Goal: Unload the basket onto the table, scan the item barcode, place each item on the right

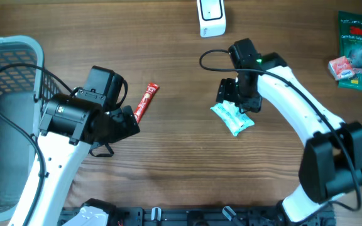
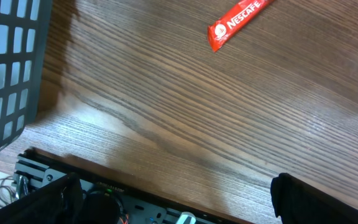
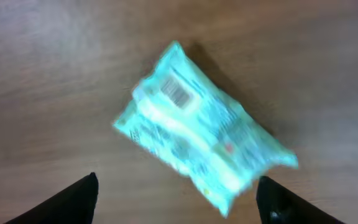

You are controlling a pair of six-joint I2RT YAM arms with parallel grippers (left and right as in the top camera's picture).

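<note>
A teal plastic packet (image 1: 232, 118) lies on the wood table just below my right gripper (image 1: 234, 94). In the right wrist view the packet (image 3: 197, 140) is blurred, with a barcode (image 3: 178, 93) facing up near its far end. It sits ahead of my right gripper (image 3: 179, 208), whose dark fingertips (image 3: 79, 202) stand wide apart and touch nothing. A white scanner (image 1: 211, 17) stands at the table's far edge. My left gripper (image 1: 126, 122) is open and empty beside a red Nescafe sachet (image 1: 146, 102). That sachet (image 2: 238, 22) lies well ahead of my left gripper (image 2: 169, 208).
A grey mesh basket (image 1: 11, 44) fills the left side, and its wall (image 2: 5, 62) shows in the left wrist view. A green package (image 1: 359, 50) and a small red pack (image 1: 341, 66) lie at the far right. The table's front rail (image 1: 168, 216) runs along the near edge.
</note>
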